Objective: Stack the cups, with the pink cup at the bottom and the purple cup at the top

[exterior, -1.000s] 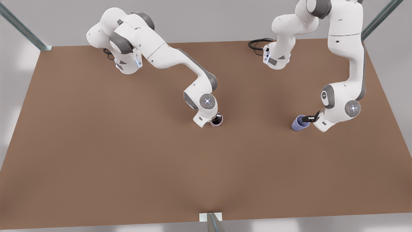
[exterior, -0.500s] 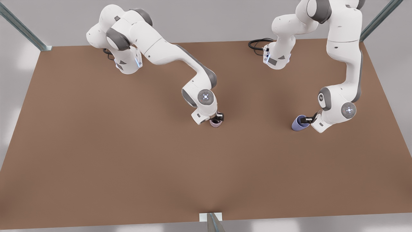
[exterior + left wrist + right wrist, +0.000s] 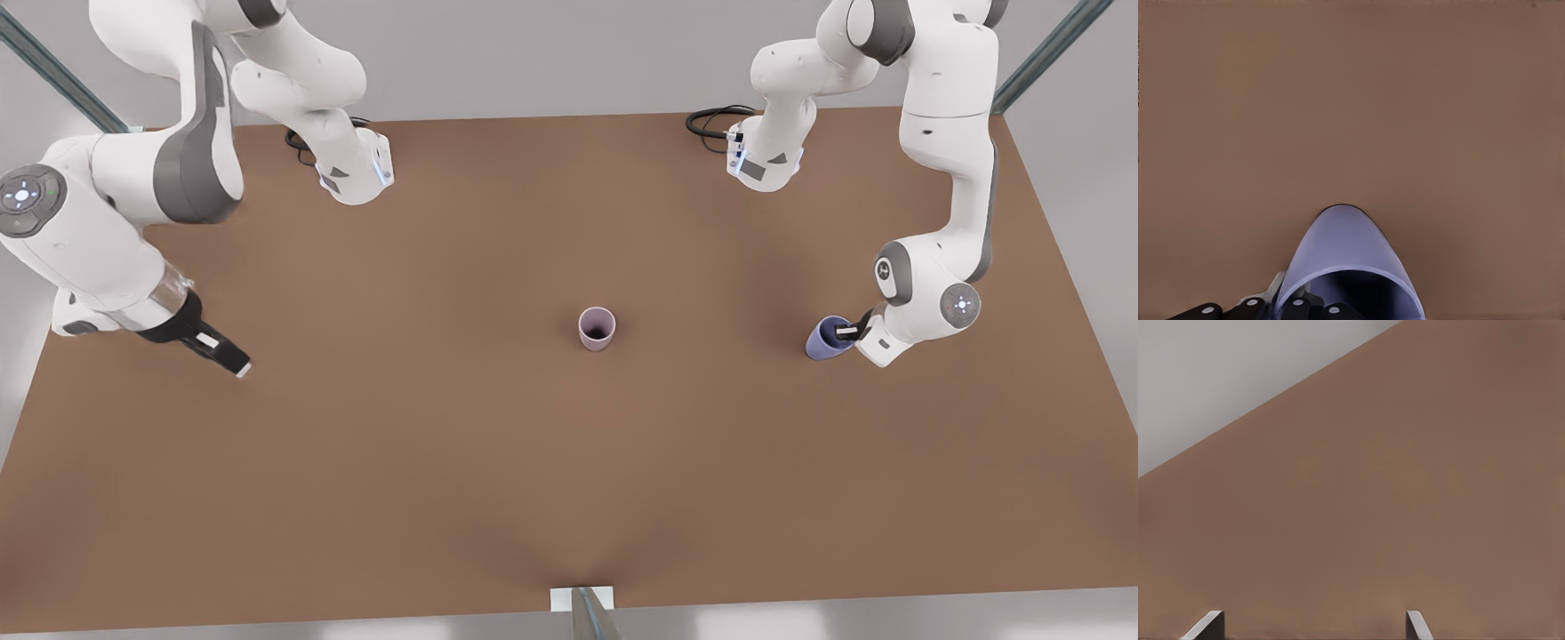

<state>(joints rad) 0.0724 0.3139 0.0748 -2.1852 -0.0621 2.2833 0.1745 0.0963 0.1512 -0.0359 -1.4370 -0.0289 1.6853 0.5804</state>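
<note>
A: What does the work surface look like?

B: A plain brown desk [image 3: 427, 462], matte and bare apart from the two cups. Pale grey floor runs around it, metal frame struts [image 3: 62, 76] cross the far corners, and a black cable [image 3: 711, 120] loops by one arm base.

A: And the cups?

B: The pink cup [image 3: 597, 328] stands upright near the middle of the desk, mouth up, with a dark hollow inside and nothing in it that I can make out. No arm touches it. The purple cup [image 3: 825, 340] sits well apart from it, toward the front view's right, also on the desk.

A: Who has the purple one?

B: The left tool [image 3: 849, 331]. One finger reaches inside the cup's mouth and the other sits outside the wall, so it is pinching the rim. The left wrist view shows the purple cup [image 3: 1348, 267] close up with the dark fingers [image 3: 1315, 310] at its rim.

A: The other arm?

B: The right tool [image 3: 222, 354] hangs at the front view's left, far from both cups, waiting. In the right wrist view its fingertips [image 3: 1205, 627] stand wide apart, released, with bare desk [image 3: 1405, 487] between them.
</note>
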